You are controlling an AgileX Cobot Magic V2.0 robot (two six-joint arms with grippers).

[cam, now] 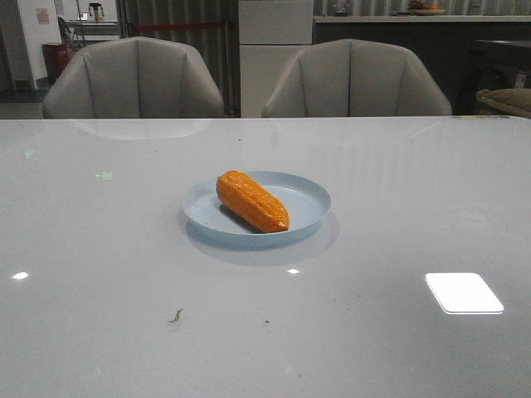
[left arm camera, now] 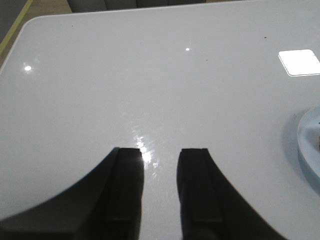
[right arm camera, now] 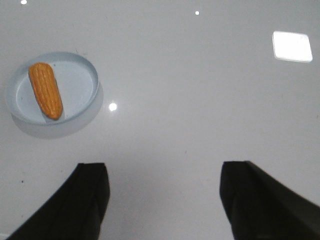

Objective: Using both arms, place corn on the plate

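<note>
The orange corn [cam: 251, 200] lies on its side in the pale-blue plate [cam: 311, 199] at the middle of the table. The right wrist view shows the corn [right arm camera: 45, 90] in the plate [right arm camera: 80, 85] too, well away from my right gripper [right arm camera: 165, 170], which is open wide and empty over bare table. My left gripper [left arm camera: 160, 155] is open with a narrower gap and empty; only the plate's rim [left arm camera: 306, 145] shows at the edge of its view. Neither arm shows in the front view.
Two grey chairs [cam: 133, 79] [cam: 357, 79] stand behind the table's far edge. A bright light reflection [cam: 463, 292] lies on the glossy white table at the front right. The table's corner [left arm camera: 30, 22] shows in the left wrist view.
</note>
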